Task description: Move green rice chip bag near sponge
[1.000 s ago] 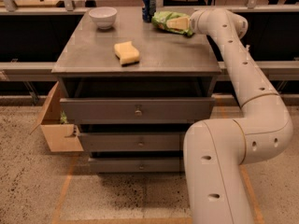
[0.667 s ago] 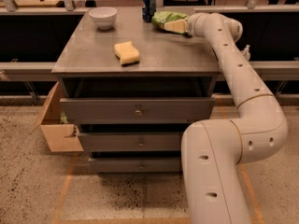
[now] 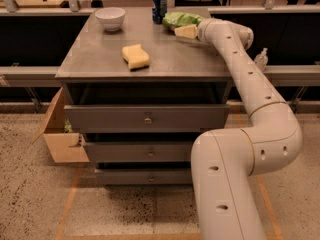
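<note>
The green rice chip bag (image 3: 180, 19) lies at the back right of the grey table top (image 3: 100, 59), just right of the blue drink can (image 3: 159, 6). The pale-yellow sponge (image 3: 135, 56) lies near the middle of the top, toward the front, well apart from the bag. My gripper (image 3: 186, 32) reaches in from the right at the end of the long white arm (image 3: 250, 84). It sits at the front right edge of the bag and touches or overlaps it.
A white bowl (image 3: 110, 18) stands at the back left of the top. The table has drawers (image 3: 147, 118) below. An open cardboard box (image 3: 62, 139) sits on the floor at the left. Rails run behind the table.
My gripper and wrist have moved left along the back of the table and closed in on the bag. The bag, sponge, bowl and can have not moved.
</note>
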`<state>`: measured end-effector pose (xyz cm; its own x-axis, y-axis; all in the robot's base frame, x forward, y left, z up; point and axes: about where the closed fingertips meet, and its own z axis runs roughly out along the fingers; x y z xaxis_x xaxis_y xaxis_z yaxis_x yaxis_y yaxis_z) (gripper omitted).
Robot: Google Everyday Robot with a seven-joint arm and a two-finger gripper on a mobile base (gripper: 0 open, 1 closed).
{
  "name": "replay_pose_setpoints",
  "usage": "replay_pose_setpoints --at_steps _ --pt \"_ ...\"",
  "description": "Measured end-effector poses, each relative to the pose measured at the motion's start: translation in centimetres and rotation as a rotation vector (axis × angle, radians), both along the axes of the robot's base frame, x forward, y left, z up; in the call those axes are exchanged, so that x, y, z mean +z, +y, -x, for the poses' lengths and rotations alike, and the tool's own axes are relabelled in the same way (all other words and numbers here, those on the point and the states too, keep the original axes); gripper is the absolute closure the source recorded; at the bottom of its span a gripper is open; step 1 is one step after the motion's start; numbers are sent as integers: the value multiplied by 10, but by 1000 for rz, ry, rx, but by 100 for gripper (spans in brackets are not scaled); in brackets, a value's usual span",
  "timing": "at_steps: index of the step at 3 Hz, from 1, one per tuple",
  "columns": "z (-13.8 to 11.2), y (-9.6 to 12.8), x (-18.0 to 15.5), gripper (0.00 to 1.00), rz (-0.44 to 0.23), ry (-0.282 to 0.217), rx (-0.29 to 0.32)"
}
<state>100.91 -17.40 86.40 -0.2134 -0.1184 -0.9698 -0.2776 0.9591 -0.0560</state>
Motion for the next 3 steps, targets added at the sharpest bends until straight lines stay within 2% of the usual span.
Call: replay_pose_setpoints --at_steps 2,3 --pt "-1 -5 -3 48 -40 5 -18" --pt "1 -8 -7 72 -32 18 -17"
